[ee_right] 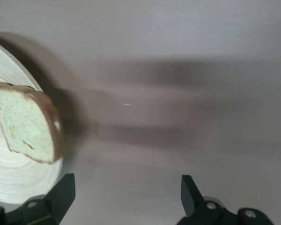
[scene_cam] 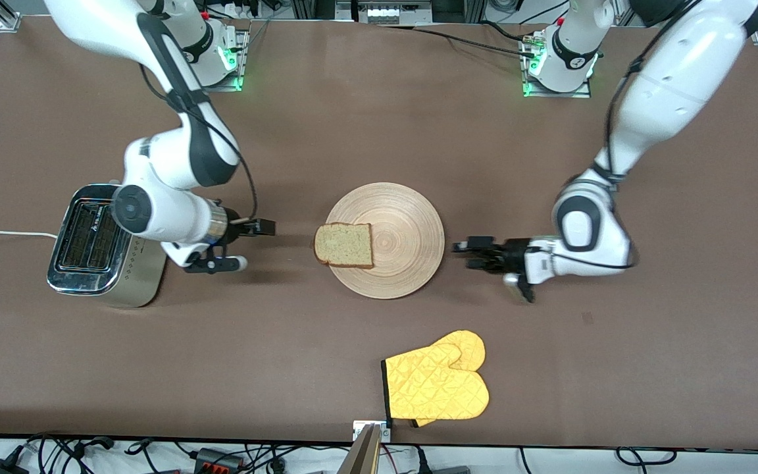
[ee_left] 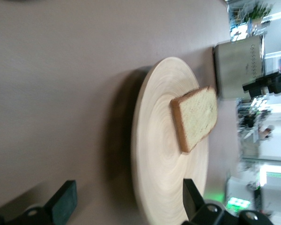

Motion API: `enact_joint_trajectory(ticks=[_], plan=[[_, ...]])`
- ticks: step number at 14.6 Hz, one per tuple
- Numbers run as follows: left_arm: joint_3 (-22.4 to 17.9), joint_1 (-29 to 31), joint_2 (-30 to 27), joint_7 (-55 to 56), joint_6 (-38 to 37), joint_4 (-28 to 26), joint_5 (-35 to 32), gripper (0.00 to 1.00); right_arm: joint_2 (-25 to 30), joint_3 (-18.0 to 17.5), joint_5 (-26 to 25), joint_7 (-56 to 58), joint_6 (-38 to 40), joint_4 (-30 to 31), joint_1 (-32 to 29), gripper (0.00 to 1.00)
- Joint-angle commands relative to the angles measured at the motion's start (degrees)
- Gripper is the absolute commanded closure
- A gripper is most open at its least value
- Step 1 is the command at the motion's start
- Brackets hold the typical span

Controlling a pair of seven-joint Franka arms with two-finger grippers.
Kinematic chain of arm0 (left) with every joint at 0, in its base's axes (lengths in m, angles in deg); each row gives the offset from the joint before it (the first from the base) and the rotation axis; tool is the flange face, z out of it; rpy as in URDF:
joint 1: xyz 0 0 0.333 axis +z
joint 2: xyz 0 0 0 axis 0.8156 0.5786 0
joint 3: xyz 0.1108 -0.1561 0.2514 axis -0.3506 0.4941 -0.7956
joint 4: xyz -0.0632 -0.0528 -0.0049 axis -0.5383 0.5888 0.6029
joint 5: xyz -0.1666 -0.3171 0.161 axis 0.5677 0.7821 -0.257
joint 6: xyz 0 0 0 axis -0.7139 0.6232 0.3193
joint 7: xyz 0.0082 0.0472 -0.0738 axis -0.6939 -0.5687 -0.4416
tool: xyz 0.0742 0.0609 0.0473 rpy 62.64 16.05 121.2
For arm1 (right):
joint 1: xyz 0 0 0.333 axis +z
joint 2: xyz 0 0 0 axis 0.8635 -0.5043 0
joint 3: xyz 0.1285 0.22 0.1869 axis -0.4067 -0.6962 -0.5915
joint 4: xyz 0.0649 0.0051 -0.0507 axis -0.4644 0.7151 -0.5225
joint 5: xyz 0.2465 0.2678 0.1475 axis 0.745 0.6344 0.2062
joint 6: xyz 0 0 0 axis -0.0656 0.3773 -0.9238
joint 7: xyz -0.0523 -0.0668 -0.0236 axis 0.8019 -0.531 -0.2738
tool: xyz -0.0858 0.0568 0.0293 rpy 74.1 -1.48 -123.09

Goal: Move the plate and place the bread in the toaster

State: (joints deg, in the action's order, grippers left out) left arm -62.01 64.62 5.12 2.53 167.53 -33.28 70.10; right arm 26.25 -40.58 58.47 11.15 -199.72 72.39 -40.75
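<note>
Only the plate's move is finished: the bread (scene_cam: 345,245) lies at the plate's (scene_cam: 405,217) nine o'clock edge, and the toaster (scene_cam: 93,247) stands empty toward the right arm's end. The left gripper (scene_cam: 474,253) at the plate's three o'clock and the right gripper (scene_cam: 247,245) beside the toaster both hold their fingers apart. An oven mitt (scene_cam: 436,385) lies on the surface nearer the camera, out of the way.

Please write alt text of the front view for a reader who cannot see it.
A bread slice lies on a round wooden plate mid-table, between the open left gripper and open right gripper. A toaster stands at the right arm's end; a yellow oven mitt lies nearer the camera.
</note>
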Motion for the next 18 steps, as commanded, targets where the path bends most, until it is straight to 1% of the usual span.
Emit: enact_joint_trajectory(ticks=[1, 2, 3, 4, 5, 8, 10, 12, 13, 15, 16, 17, 18], plan=[[-0.5, 3.7, -2.0, 0.0, -7.1, 5.4, -19.6, 0.0, -3.0, 0.3, 5.3, 0.1, -4.1, -0.7, 2.6, 0.0], [-0.6, 3.9, -2.0, 0.1, -8.2, 7.2, -28.0, 0.0, -4.1, 0.3, 7.0, 0.1, -5.2, -1.4, 3.6, 0.0], [-0.6, 4.2, -2.2, 0.3, -9.0, 8.2, -34.5, 0.0, -4.9, 0.3, 9.2, 0.1, -5.9, -2.1, 5.0, 0.0], [-0.6, 4.3, -2.5, 1.2, -10.1, 8.8, -38.7, 0.0, -5.9, 0.3, 11.4, 0.2, -6.6, -2.6, 5.4, 0.0], [-0.7, 4.3, -3.1, 1.6, -11.0, 8.9, -42.1, 0.0, -6.7, 0.3, 12.6, 0.2, -8.0, -2.9, 5.4, 0.0], [-0.7, 4.3, -4.4, 3.1, -11.2, 9.2, -54.1, 0.0, -9.1, 0.0, 13.1, -0.1, -9.5, -5.0, 6.7, 0.0], [-0.6, 4.2, -5.4, 6.3, -11.8, 9.2, -60.3, 0.0, -10.0, -0.1, 14.2, -0.2, -10.6, -5.1, 7.1, 0.0], [-0.5, 3.4, -6.9, 12.9, -15.6, 10.3, -65.7, 0.0, -11.3, -0.1, 17.9, 0.2, -12.4, -5.6, 7.9, 0.0], [0.1, 3.2, -7.2, 17.1, -18.7, 12.0, -67.8, 0.0, -11.6, -0.1, 18.8, 0.2, -12.7, -6.2, 8.0, 0.0], [0.2, 1.1, -7.2, 24.5, -26.2, 16.4, -69.6, 0.0, -12.0, -0.1, 19.0, 0.2, -12.6, -7.0, 8.0, 0.02], [0.2, -0.2, -7.3, 28.4, -29.8, 18.7, -70.5, 0.0, -12.0, -0.1, 19.0, 0.1, -12.6, -7.0, 8.0, 0.15], [0.4, -1.2, -7.6, 32.3, -32.5, 20.3, -70.8, 0.0, -12.0, 0.0, 19.1, -0.1, -12.5, -7.0, 8.0, 0.25], [0.4, -2.1, -9.0, 36.1, -34.7, 21.2, -70.8, 0.0, -12.0, 0.0, 19.2, -0.1, -12.3, -7.0, 8.0, 0.4]])
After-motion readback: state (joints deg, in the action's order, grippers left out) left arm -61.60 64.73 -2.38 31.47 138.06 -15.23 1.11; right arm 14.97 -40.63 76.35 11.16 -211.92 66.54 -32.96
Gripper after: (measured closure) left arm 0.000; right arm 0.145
